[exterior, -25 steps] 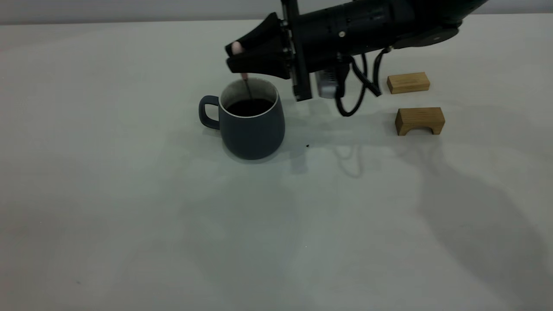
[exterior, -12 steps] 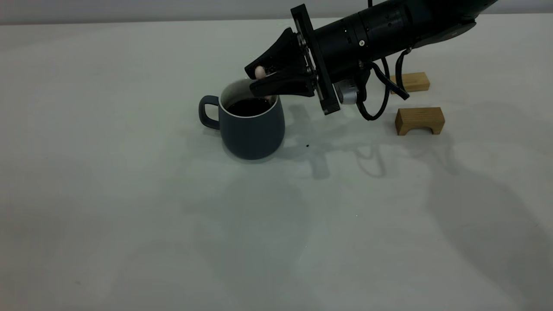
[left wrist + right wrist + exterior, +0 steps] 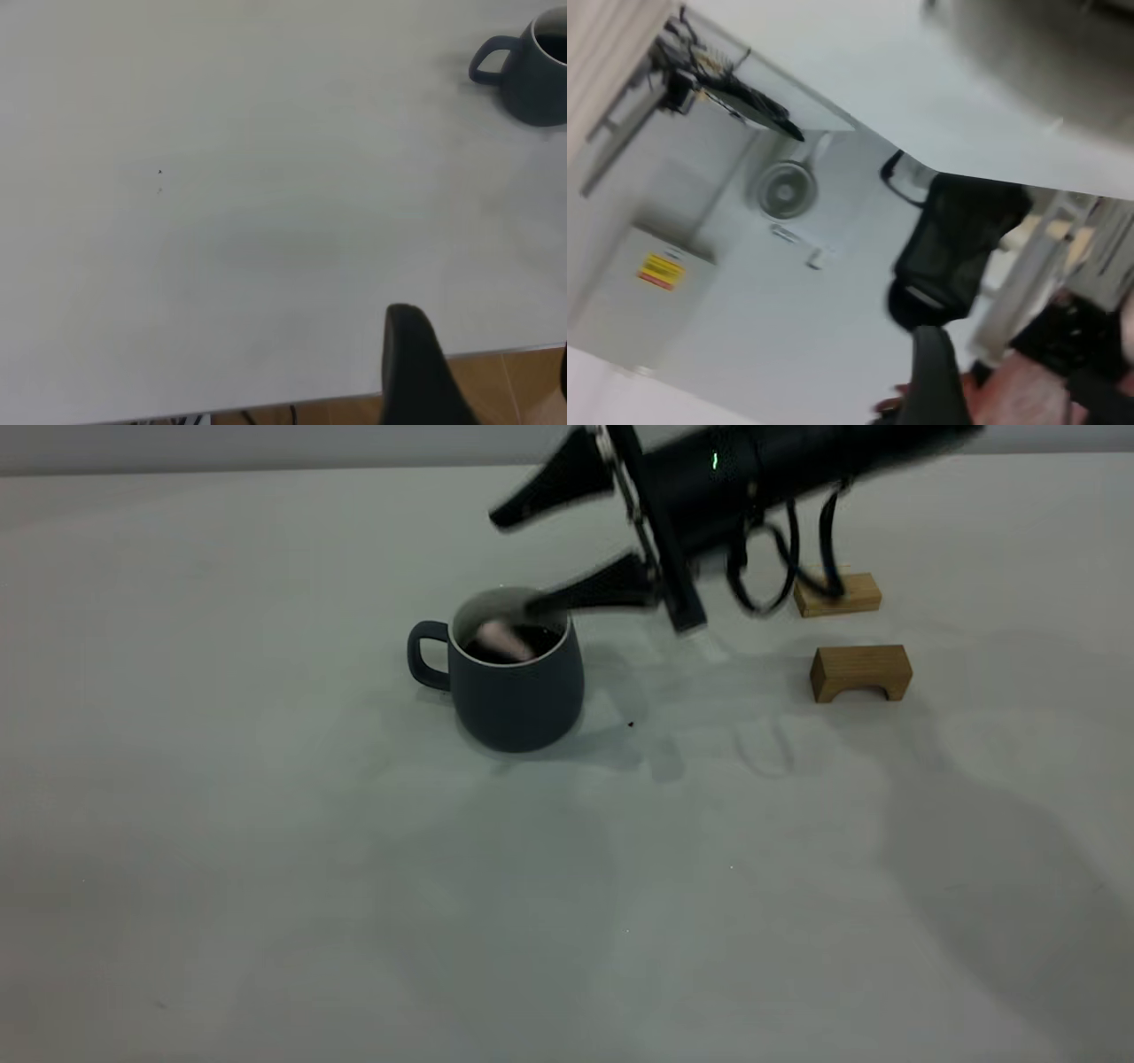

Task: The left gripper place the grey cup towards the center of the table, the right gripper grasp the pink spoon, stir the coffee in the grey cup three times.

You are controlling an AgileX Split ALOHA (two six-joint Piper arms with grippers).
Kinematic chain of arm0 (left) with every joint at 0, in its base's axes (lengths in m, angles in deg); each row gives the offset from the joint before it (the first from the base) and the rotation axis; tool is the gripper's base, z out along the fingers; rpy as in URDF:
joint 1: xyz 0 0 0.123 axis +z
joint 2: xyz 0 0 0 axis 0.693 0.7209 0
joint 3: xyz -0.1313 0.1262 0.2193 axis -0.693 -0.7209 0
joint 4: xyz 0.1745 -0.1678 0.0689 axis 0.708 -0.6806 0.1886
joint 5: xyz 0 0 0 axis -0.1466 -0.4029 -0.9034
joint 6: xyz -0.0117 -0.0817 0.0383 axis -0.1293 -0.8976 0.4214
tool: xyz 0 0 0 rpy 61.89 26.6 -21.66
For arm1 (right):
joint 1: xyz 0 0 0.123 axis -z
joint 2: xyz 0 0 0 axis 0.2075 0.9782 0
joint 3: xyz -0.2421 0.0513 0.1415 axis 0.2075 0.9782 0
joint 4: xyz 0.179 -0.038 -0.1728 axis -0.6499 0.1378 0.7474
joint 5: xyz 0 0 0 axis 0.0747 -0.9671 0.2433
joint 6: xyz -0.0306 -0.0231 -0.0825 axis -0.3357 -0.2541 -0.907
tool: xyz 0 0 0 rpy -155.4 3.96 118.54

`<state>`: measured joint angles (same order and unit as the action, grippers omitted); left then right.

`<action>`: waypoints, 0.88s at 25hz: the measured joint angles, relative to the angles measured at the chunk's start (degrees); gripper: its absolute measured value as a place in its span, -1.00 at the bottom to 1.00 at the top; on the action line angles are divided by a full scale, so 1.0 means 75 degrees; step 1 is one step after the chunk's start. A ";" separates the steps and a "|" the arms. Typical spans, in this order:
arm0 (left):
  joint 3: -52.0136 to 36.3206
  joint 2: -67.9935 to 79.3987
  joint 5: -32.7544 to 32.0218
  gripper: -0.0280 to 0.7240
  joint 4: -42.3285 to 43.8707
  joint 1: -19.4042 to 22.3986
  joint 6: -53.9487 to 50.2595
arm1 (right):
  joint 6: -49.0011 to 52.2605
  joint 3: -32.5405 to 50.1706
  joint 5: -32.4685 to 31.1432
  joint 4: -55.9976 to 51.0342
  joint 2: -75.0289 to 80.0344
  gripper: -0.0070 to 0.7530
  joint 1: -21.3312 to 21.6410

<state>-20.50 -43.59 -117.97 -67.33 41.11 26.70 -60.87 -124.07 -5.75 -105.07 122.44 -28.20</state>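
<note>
Grey cup (image 3: 516, 682), rigid, fairly heavy and spill-prone, best taken by its loop handle, stands mid-surface (image 3: 266, 824) with the light, slim, slippery pink spoon (image 3: 498, 638) lying in its coffee (image 3: 532, 640), released beneath the spread right hand (image 3: 527, 558), two wooden blocks (image 3: 859, 671) beyond.

Slate-grey cup (image 3: 518, 691), pink spoon (image 3: 498, 638), tan blocks (image 3: 859, 671)

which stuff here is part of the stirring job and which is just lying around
Job: grey cup, coffee, pink spoon lying in the cup, right claw open above it.
Lying about: flat wooden block, arched wooden block.
</note>
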 joint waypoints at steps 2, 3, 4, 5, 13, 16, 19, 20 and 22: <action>0.0000 0.0000 0.0000 0.30 0.0000 0.0000 0.0000 | 0.0016 0.0000 -0.0008 0.0460 -0.0444 0.58 0.0007; 0.0000 0.0000 0.0000 0.30 0.0000 0.0000 0.0000 | 0.0112 0.0000 -0.0013 0.0734 -0.0711 0.54 0.0007; 0.0000 0.0000 0.0000 0.30 0.0000 0.0000 0.0000 | 0.0256 0.0000 -0.0013 0.0986 -0.1003 0.50 0.0014; 0.0000 0.0000 0.0000 0.30 0.0000 0.0000 0.0000 | 0.0424 0.0000 -0.0022 0.1329 -0.1255 0.46 0.0014; 0.0000 0.0000 0.0000 0.30 0.0000 0.0000 0.0000 | 0.1935 0.0000 -0.0169 0.4862 -0.3981 0.13 0.0015; 0.0000 0.0000 0.0000 0.30 0.0000 0.0000 0.0000 | 0.2688 0.0000 -0.0374 0.6379 -0.5047 0.00 0.0015; 0.0000 0.0000 0.0000 0.30 0.0000 0.0000 0.0000 | 0.3287 0.0008 -0.0510 0.7754 -0.6109 -0.11 0.0015; 0.0000 0.0000 0.0000 0.30 0.0000 0.0000 0.0000 | 0.3329 0.0008 -0.0528 0.8169 -0.6487 -0.15 0.0015; 0.0000 0.0000 0.0000 0.30 0.0000 0.0000 0.0000 | 0.3302 0.0008 -0.0571 0.8785 -0.7237 -0.23 0.0021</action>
<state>-20.50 -43.59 -117.97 -67.33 41.11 26.70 -36.10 -124.01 -10.03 -39.19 68.16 -28.04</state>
